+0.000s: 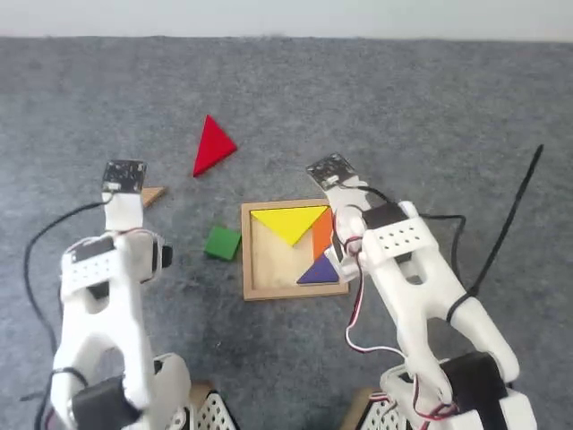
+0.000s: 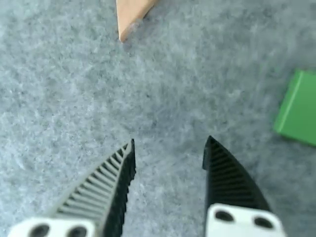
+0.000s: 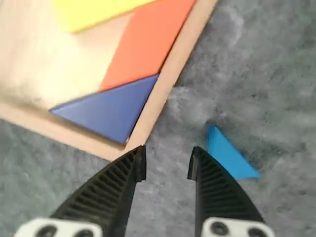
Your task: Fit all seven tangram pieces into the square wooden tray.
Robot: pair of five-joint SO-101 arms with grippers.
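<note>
A square wooden tray (image 1: 245, 255) sits in the middle of the grey carpeted counter. Three pieces lie in it: a yellow triangle (image 1: 288, 222) along the far edge, an orange parallelogram (image 1: 322, 235) against the right edge, and a dark blue triangle (image 1: 318, 270) in the near right corner. The rest of its floor is bare wood.

A green square (image 1: 222, 243) lies on the counter just left of the tray. A red triangle (image 1: 213, 146) lies farther off, to the far left of the tray. A small wood-coloured triangle (image 1: 154, 194) lies left of both, beside the left arm's wrist. A light blue triangle (image 3: 227, 155) lies on the counter just outside the tray's right rim.

The left end effector (image 2: 170, 148) hangs over bare carpet, jaws apart and holding nothing, with the wood-coloured triangle beyond its tips and the green square off to one side. The right end effector (image 3: 168, 160) is also spread and empty, just outside the tray's near right corner, with one fingertip (image 3: 197, 160) next to the light blue triangle.
</note>
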